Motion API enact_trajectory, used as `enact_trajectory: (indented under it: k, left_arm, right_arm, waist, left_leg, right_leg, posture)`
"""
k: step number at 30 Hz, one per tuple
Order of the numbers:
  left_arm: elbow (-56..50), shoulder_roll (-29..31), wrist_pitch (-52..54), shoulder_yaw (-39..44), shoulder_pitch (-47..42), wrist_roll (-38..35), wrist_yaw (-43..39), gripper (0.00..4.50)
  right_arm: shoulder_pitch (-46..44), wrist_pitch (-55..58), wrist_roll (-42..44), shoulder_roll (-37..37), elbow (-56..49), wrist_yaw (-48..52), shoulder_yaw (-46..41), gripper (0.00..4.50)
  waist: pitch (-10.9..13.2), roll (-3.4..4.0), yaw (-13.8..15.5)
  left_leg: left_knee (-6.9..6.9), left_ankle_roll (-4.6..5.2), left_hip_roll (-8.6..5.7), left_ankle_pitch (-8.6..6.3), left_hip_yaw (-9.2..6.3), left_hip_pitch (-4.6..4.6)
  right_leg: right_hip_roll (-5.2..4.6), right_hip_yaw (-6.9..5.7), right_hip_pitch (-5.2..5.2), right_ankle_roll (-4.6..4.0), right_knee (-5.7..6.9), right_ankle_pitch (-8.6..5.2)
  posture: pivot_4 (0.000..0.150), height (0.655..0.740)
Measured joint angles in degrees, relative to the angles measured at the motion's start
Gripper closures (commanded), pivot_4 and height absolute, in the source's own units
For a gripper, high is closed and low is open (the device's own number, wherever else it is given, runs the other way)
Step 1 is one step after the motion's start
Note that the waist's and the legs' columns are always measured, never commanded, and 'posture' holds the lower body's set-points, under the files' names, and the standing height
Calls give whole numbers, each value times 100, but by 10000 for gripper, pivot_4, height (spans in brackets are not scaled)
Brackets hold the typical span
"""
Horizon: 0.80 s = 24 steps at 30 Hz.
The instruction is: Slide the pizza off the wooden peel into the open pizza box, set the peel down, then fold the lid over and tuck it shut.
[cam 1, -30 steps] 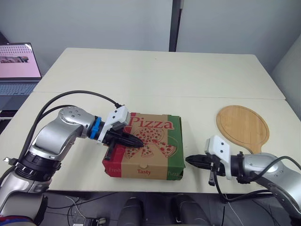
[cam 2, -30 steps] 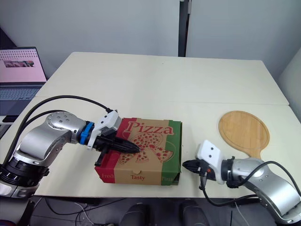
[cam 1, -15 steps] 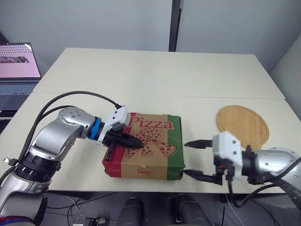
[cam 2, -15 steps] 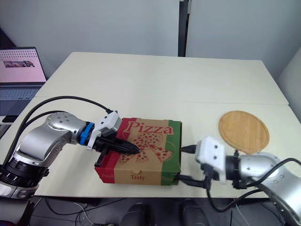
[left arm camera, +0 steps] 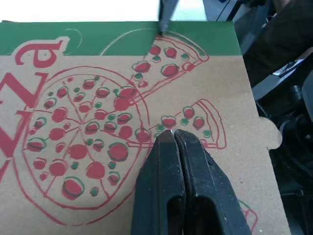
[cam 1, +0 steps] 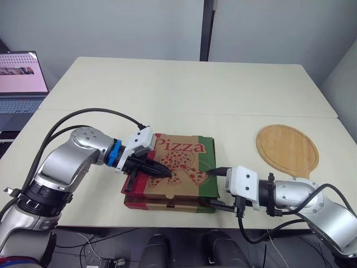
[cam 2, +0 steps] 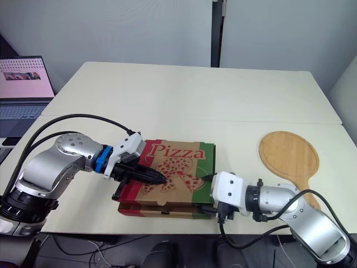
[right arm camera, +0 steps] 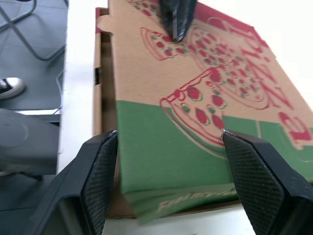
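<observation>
Left gripper (cam 1: pixel 166 173), its 2 black fingers (left arm camera: pixel 161 186) pressed together and holding nothing, rests its tips on the lid of the pizza box (cam 1: pixel 189 148), over the printed pizza drawing. Right gripper (cam 1: pixel 213 188) is spread wide at the box's right side, by the near corner. 1 finger reaches over the green stripe of the lid and the other lies low beside the front corner, with the green edge between them. Whether either finger touches the cardboard cannot be told.

The pale table (cam 1: pixel 195 89) carries everything. The box sits near its front edge, between the 2 arms, with the lid folded down over the base. In the right wrist view a gap shows between lid and base along the side, and the lid's small round tab sticks out from its front edge, not tucked in. The round wooden peel (cam 1: pixel 287 149) lies flat on the table to the right of the box and apart from it, handle pointing toward the robot. A laptop (cam 1: pixel 19 78) stands open beyond the table's left edge.
</observation>
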Motion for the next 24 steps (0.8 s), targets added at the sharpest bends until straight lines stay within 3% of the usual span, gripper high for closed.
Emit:
enact_trajectory:
  k: [10,20,24]
  left_arm:
    - [-231,54,-45,126,388,3,98,45000]
    - [-246,66,-215,149,512,97,144,45000]
    - [-230,64,-279,149,512,118,144,45000]
  right_arm:
    - [363,69,-82,74,-86,12,-99,9038]
    - [823,785,1239,-15,-464,115,-1666,9038]
    - [1022,914,1373,-205,-334,91,-2050,9038]
  waist:
    - [-1,0,2]
    - [-1,1,1]
    - [-1,1,5]
  left_leg:
    - [0,0,0,0,0,0]
    - [0,0,0,0,1,4]
    - [-1,0,-1,0,2,4]
  right_leg:
    - [-1,1,0,0,0,0]
    - [-2,1,4,0,0,0]
    - [-2,2,4,0,-1,0]
  posture:
    - [1500,7306]
    - [1500,7306]
    - [1500,7306]
